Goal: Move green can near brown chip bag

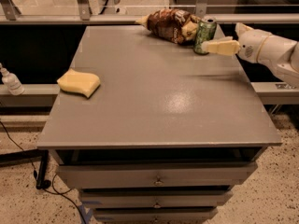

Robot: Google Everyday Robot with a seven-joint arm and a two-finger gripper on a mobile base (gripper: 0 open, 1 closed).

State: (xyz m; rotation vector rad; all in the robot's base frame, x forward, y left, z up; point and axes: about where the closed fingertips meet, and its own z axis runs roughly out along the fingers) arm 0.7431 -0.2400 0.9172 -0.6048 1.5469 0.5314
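The green can [205,28] stands upright at the far right of the grey table [154,97], touching the right end of the brown chip bag [169,24], which lies on its side along the back edge. My gripper [211,43] reaches in from the right at can height. It is open, with one pale finger [220,47] crossing in front of the can's lower part. The other finger is to the right of the can.
A pale yellow sponge [79,82] lies near the table's left edge. A metal rail [56,18] runs behind the table. A small bottle [10,80] stands on a ledge to the left. Drawers [156,180] sit under the tabletop.
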